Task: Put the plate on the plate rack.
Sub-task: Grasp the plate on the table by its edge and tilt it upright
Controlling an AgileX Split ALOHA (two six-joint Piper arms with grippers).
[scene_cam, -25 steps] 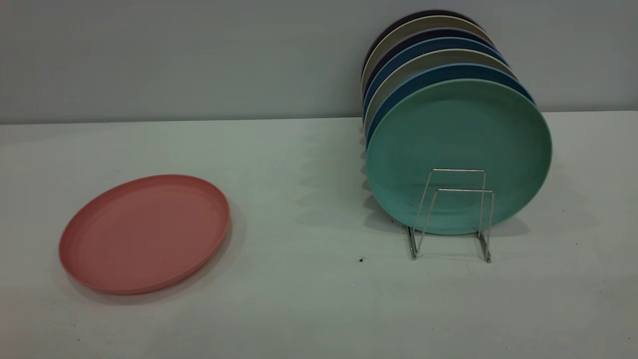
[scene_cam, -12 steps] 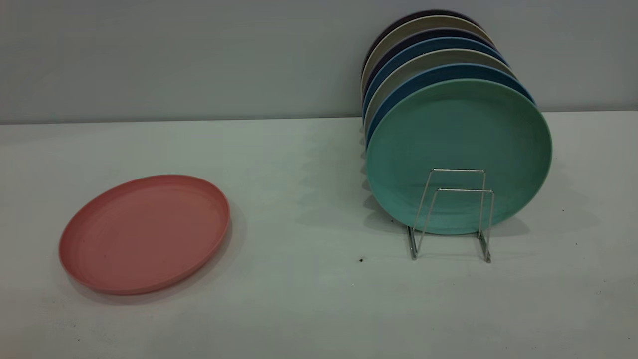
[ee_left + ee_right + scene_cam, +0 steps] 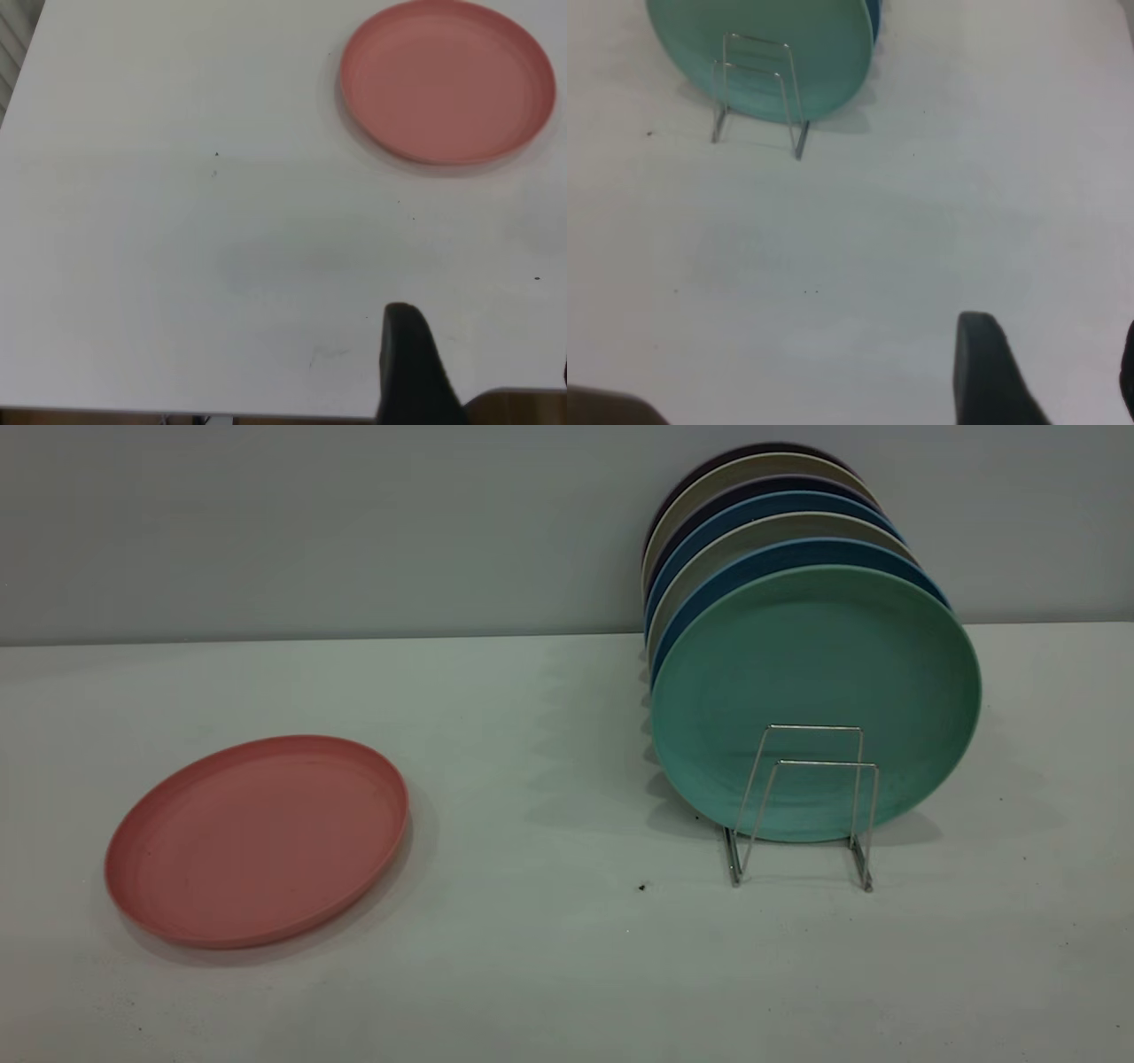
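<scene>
The plate (image 3: 257, 840) lies flat on the white table (image 3: 549, 974), rim up, at the exterior view's left and well apart from the plate rack (image 3: 802, 806) at the right. Neither arm shows in the exterior view. In the left wrist view one dark finger (image 3: 409, 372) of the left gripper (image 3: 478, 376) juts in at the frame edge; its partner is cut off, so whether the fingers are spread or closed cannot be told. The plate (image 3: 447, 81) sits well ahead of that fingertip, untouched. The right wrist view likewise shows one dark finger (image 3: 990, 372) of the right gripper (image 3: 1050, 372) and only a sliver of another at the frame edge, so its state cannot be told either; the rack (image 3: 757, 88) stands far ahead of it. A teal-green plate (image 3: 815, 700) stands upright in the rack behind its two empty front loops, hiding all but the rims of the plates behind it (image 3: 762, 509), blue, beige and dark.
</scene>
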